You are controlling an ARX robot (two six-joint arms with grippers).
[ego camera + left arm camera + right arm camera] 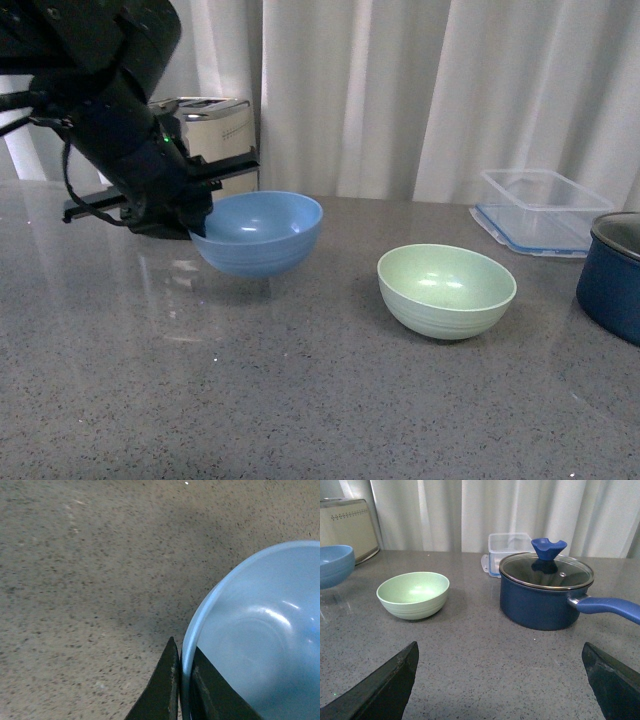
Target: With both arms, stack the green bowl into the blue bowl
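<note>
Where the left arm [110, 110] reaches: far left above the table [300, 400], its left gripper [190, 213] pinched shut on the blue bowl [262, 235] at its left rim, 1 finger inside, 1 outside.
Blue bowl: held tilted down to the left and, by the shadow beneath, seemingly just off the surface, in front of a toaster [212, 125].
Green bowl [447, 290]: upright and untouched on the table, right of the blue bowl and well apart from it.
Right gripper [500, 685]: fingers spread wide, holding nothing, low over the near table, facing the green bowl.
Progress: 1 bowl in hand; picking up the green one and nesting it are left, I'd say.
Room: open table between the 2 bowls; a pot [612, 275] and a plastic box [535, 210] crowd the right edge.
</note>
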